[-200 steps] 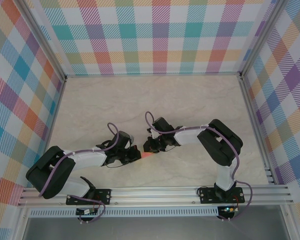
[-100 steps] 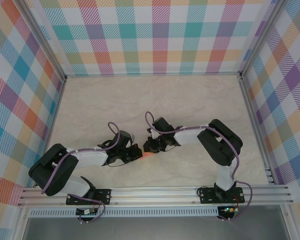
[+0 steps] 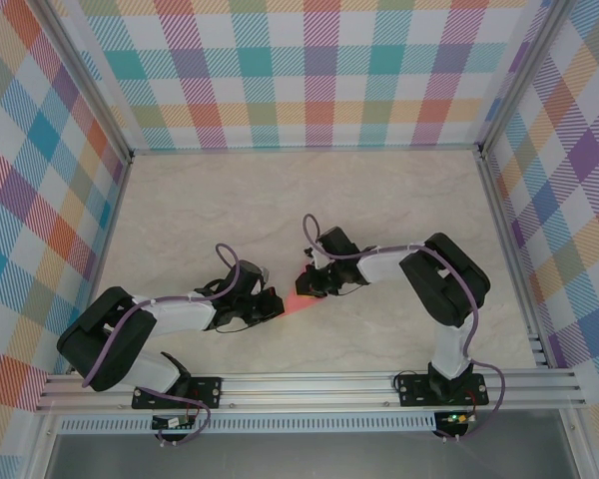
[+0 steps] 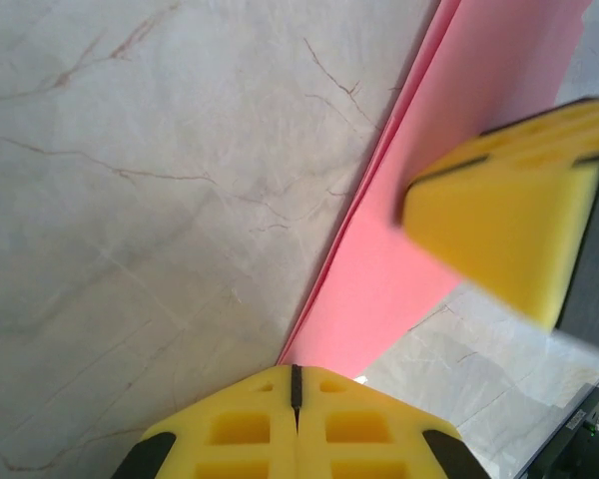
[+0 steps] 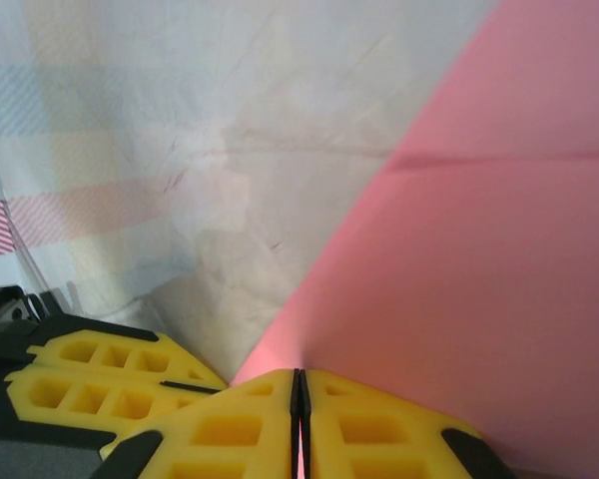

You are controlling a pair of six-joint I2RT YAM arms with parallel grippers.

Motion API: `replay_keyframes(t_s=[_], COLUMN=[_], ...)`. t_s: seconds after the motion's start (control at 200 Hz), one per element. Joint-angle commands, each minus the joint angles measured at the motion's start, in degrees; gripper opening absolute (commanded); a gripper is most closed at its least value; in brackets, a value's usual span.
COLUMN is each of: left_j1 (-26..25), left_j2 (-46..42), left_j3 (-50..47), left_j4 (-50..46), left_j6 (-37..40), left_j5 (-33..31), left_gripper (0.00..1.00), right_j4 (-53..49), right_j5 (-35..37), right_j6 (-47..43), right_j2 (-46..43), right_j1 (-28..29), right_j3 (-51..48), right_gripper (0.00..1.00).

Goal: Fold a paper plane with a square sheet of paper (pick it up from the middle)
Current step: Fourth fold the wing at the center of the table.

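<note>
The salmon-pink sheet of paper [image 3: 298, 306] is folded into a narrow creased shape between my two grippers, low over the table near the front. My right gripper [image 3: 304, 290] is nearly shut and slides along it; in the right wrist view the paper [image 5: 479, 249] lies beneath and beyond the fingertips, and pink shows in the seam. My left gripper [image 3: 277, 304] is shut, and the paper's pointed end [image 4: 429, 200] runs down behind its fingertips [image 4: 295, 371]. I cannot tell whether the left jaws pinch it. The right gripper's finger [image 4: 499, 220] hangs blurred above the paper.
The marble tabletop [image 3: 309, 200] stretches back to plaid walls [image 3: 309, 70], with metal rails at the sides and the front [image 3: 309, 384]. The left gripper's yellow fingers [image 5: 100, 384] sit close beside the right jaws.
My right gripper has shifted a little right and back, and more pink paper shows between the grippers. The left arm drew in slightly, then stayed still.
</note>
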Motion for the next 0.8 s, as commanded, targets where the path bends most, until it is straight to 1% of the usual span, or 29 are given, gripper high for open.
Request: replay_keyframes(t_s=[0.0, 0.185, 0.375, 0.57, 0.72, 0.755, 0.795], left_j1=[0.62, 0.62, 0.62, 0.62, 0.63, 0.62, 0.62], left_j2=[0.53, 0.34, -0.37, -1.07, -2.10, -2.55, -3.27], left_j3=[-2.27, -2.19, -1.80, -0.32, 1.67, 2.37, 3.25], left_j4=[-9.69, -9.76, -10.33, -11.57, -12.70, -13.21, -13.85], left_j6=[0.46, 0.56, 0.98, 1.77, 1.86, 1.91, 1.93], left_j5=[-2.81, -2.55, -2.59, -2.45, -2.02, -2.03, -2.26], left_gripper=[0.00, 0.00, 0.00, 0.00, 0.00, 0.04, 0.11], right_j4=[-1.22, -2.96, -7.19, -11.64, -13.74, -13.64, -13.35], right_j5=[5.65, 7.87, 11.69, 15.44, 15.87, 15.74, 15.25], right_j6=[-2.98, -3.55, -3.89, -3.86, -2.47, -1.90, -0.97], right_j2=[1.23, 0.83, 1.14, -1.88, -6.37, -7.76, -9.44], right_j1=[-4.93, -9.62, -12.82, -13.82, -13.87, -13.87, -13.79], right_j3=[-1.84, -0.65, 2.11, 4.95, 4.88, 4.02, 2.81], right_gripper=[0.12, 0.12, 0.13, 0.14, 0.15, 0.17, 0.19])
